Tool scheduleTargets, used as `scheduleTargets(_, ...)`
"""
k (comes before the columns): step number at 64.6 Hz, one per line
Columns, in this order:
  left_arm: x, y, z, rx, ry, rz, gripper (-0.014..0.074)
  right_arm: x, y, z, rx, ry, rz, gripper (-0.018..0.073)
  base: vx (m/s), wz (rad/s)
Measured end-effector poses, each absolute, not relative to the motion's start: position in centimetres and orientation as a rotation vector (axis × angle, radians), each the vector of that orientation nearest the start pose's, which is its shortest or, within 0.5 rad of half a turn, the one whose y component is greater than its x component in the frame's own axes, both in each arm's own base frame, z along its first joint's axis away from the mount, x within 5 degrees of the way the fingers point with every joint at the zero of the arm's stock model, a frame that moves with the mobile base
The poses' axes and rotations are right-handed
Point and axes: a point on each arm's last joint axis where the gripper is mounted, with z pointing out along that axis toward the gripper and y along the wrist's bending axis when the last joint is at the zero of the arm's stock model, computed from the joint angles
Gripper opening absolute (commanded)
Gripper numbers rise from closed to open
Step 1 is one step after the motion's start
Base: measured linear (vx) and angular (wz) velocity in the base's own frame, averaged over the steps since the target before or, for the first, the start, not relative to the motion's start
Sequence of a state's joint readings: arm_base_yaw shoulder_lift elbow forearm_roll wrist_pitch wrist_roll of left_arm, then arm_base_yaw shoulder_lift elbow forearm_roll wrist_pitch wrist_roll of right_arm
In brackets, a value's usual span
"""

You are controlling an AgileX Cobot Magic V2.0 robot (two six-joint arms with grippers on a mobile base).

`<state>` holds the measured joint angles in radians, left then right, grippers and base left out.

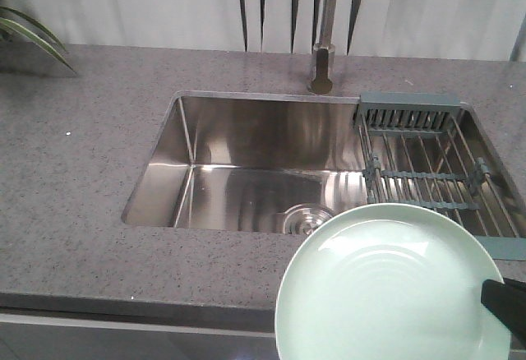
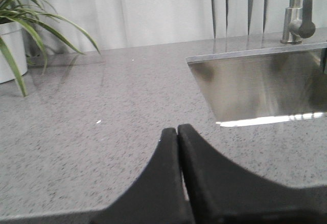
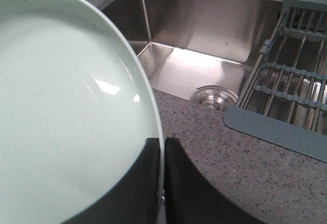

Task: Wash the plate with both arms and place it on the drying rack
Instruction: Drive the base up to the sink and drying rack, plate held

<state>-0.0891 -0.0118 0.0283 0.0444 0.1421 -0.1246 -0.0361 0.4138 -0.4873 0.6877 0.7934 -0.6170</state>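
The plate (image 1: 386,294) is plain pale mint green, the right end effector (image 3: 163,141) black. Around the shiny steel sink (image 1: 246,130) the worktop (image 1: 82,171) is speckled grey; the drying rack (image 1: 423,177) has grey-green bars.

We see a grey speckled worktop (image 1: 82,154) with a steel sink (image 1: 246,171) sunk into it. A tap (image 1: 322,68) stands behind the sink, the drying rack (image 1: 423,175) spans the sink's right end, and a white plant pot (image 2: 9,50) sits far left.

The left gripper (image 2: 177,129) hangs over the counter, black jaws pressed tight together, holding nothing. The right gripper (image 3: 162,141) pinches the plate (image 3: 66,106) by its rim, one jaw on each face.
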Motion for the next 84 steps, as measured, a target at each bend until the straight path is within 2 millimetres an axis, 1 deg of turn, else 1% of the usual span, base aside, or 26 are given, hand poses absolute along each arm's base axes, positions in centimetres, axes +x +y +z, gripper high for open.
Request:
scheduleTargets(26, 5.63, -0.45, 19.14, 0.002, 1.643, -0.125, -0.0006, 7.34, 3.86, 29.44, -0.344, 2.011, 0.405, -0.0001, 0.04, -0.11)
scheduleTargets(84, 5.63, -0.45, 19.14, 0.002, 1.643, -0.125, -0.0006, 7.34, 3.86, 29.44, -0.344, 2.011, 0.405, -0.0001, 0.03, -0.01)
